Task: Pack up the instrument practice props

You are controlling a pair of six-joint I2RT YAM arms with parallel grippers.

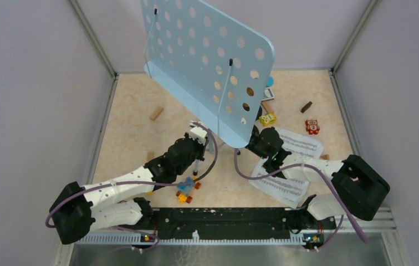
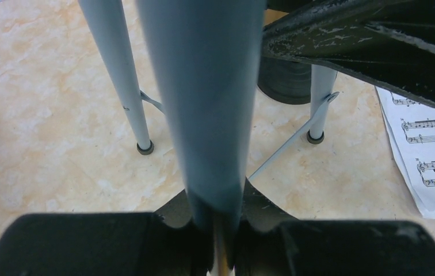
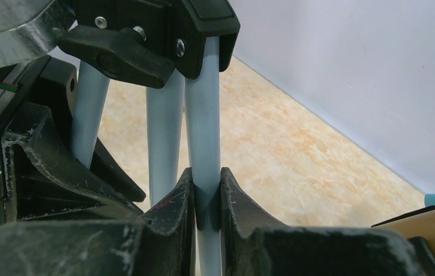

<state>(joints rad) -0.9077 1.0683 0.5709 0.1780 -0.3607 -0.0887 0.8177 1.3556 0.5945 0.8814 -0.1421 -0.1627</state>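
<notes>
Above both grippers in the overhead view, the pale-blue perforated music rack (image 1: 207, 61) stands upright near the middle of the table (image 1: 129, 138), its panel tilted. Under the panel's left side the left gripper (image 1: 204, 138) reaches in; under its lower right corner the right gripper (image 1: 251, 145) does likewise, the two close together at the stand's stem. White sheet-music pages (image 1: 301, 145) lie flat beneath and just right of the right gripper. A toy-block car (image 1: 186, 191) sits just behind the left wrist, toward the bases. Left wrist view: jaws clamped on a pale-blue tube (image 2: 203, 115) of the rack, which rises straight ahead between them. Two tripod legs (image 2: 117, 75) stand beyond, feet on the table, and a printed page lies off to the right. Right wrist view: fingers (image 3: 172, 215) pinched tight on one thin leg tube (image 3: 203, 132), directly below the black collar (image 3: 198, 29) and its knob.
</notes>
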